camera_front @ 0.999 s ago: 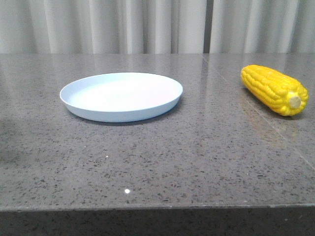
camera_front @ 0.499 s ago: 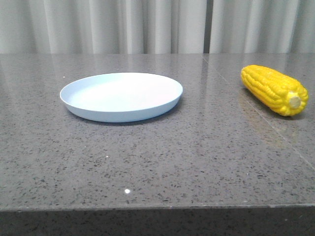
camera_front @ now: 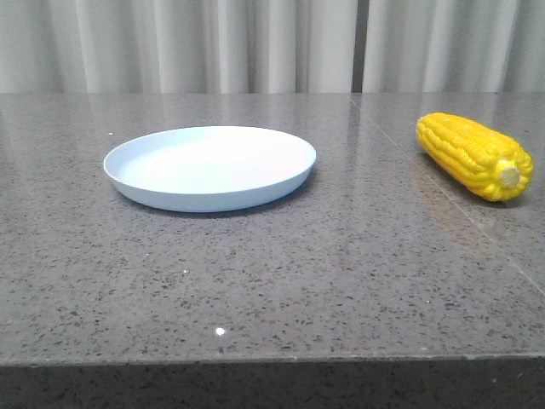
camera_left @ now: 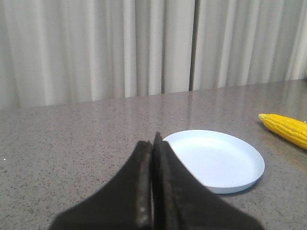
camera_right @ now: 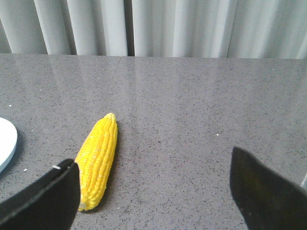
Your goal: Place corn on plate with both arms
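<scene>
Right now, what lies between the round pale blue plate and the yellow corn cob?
Only bare speckled grey tabletop lies between the round pale blue plate and the yellow corn cob, seen in the front view.

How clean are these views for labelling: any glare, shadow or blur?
Front view: sharp; the glossy table mirrors the corn, and the plate casts a thin shadow. Left wrist view: the shut left gripper is close and blurred. Right wrist view: the open right gripper's fingers are soft dark shapes; the corn is sharp.

Bright, even light; sharp focus
</scene>
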